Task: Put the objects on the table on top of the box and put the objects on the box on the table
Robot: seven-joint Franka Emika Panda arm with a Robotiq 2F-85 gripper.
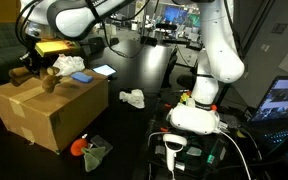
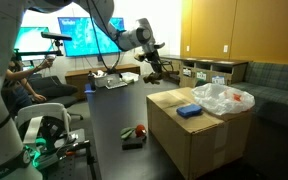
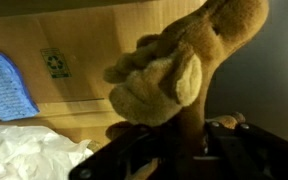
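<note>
**Exterior view.** Showed the arm point(image 1: 220, 50) rising upright from its white base, folding at the top and running level above the table point(image 1: 134, 75) to a bent wrist, with the gripper point(image 1: 32, 72) pointed down over the far-left part of the box point(image 1: 44, 115). Clenched there on a tan plush toy point(image 1: 50, 82) at the level of the box top; contact between toy and cardboard could not be told. Showed also a blue sponge point(image 1: 80, 77) and a clear plastic bag point(image 1: 69, 64) on the flaps, and a white crumpled piece point(image 1: 132, 98) and an orange item point(image 1: 82, 147) on the table.

**Exterior view.** Placed the box point(image 2: 184, 145) in the foreground on the table point(image 2: 119, 105), with the blue sponge point(image 2: 189, 111) and plastic bag point(image 2: 224, 98) on its near flaps. Set the gripper point(image 2: 156, 68) above the far end; toy too small to read.

**Wrist view.** Showed the plush toy point(image 3: 164, 70) with its long axis slanting from the dark fingers point(image 3: 119, 165) at the bottom edge up to the top right corner, and a rounded part turned left. Gripped at its lower end by the gripper point(image 3: 184, 145). Behind: the box point(image 3: 84, 45), the blue sponge point(image 3: 4, 85) at left and the plastic bag point(image 3: 24, 155) lower left.
</note>
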